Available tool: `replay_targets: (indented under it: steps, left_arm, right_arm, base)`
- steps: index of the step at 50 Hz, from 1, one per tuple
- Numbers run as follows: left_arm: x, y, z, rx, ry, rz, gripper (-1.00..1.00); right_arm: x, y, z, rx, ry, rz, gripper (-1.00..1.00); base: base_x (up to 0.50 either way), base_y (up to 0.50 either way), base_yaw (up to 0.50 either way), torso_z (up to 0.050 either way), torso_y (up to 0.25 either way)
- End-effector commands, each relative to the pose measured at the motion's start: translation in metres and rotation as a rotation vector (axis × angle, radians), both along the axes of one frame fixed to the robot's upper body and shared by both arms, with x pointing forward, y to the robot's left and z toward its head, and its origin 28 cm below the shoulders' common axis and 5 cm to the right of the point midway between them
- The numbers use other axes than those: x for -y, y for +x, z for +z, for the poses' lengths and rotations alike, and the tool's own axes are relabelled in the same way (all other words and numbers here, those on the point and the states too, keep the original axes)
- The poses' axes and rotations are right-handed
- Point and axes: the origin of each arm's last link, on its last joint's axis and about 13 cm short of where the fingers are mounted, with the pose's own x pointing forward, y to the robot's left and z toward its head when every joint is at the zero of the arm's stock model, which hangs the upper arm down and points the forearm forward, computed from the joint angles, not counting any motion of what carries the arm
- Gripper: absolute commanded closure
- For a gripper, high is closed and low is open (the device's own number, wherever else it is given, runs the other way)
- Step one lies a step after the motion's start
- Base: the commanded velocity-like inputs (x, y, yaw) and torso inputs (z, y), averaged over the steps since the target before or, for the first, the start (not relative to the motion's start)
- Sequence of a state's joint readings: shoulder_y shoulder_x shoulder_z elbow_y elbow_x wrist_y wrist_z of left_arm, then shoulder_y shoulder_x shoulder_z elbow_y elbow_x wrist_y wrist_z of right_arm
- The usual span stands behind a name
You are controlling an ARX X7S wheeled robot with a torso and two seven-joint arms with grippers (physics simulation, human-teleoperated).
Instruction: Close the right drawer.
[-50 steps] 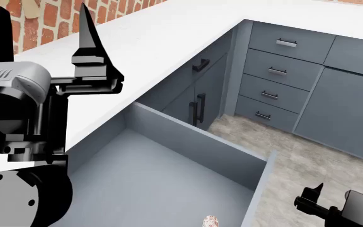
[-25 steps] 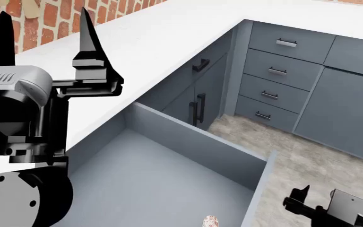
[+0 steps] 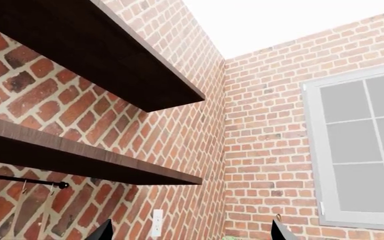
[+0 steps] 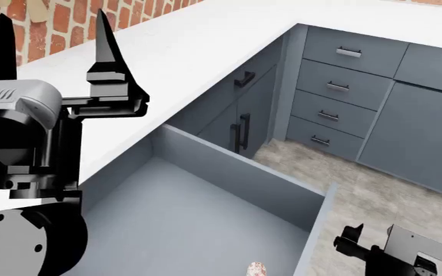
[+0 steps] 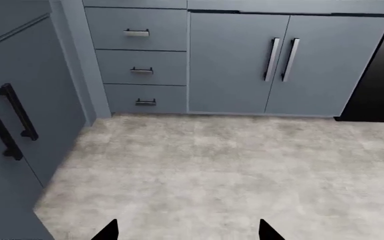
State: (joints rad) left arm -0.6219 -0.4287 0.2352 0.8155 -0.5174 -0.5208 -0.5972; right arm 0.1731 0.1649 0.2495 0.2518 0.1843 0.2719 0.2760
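Right drawer (image 4: 205,224) pulled wide open under the white counter (image 4: 205,52), grey inside showing. Right gripper (image 4: 349,238), tips spread apart, now nearer the drawer's front edge than a second ago: likely closing in for the push. Left gripper (image 4: 48,52) raised, parted, idle

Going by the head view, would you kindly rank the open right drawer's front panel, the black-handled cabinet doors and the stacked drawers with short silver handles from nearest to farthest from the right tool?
1. The right drawer: its front panel stands just left of the right tool.
2. The black-handled cabinet doors, beyond the drawer, under the counter.
3. The stacked drawers, farthest, against the back run.
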Motion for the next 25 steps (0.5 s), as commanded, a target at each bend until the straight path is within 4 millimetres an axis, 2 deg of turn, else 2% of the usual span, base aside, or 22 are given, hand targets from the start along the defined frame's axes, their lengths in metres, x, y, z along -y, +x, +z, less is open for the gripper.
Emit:
replay_targets:
  steps: [1, 25]
  left_arm:
    - [-0.001, 0.000, -0.001, -0.002, -0.003, 0.002, -1.00]
    - [-0.002, -0.001, -0.003, -0.003, -0.002, 0.007, -1.00]
  right_arm:
    - [-0.006, 0.007, -0.002, -0.004, 0.014, 0.024, -1.00]
    - [-0.012, 0.014, -0.013, -0.028, 0.035, 0.047, -1.00]
  base:
    - [0.00, 0.00, 0.00, 0.000, 0.000]
    - [0.00, 0.00, 0.00, 0.000, 0.000]
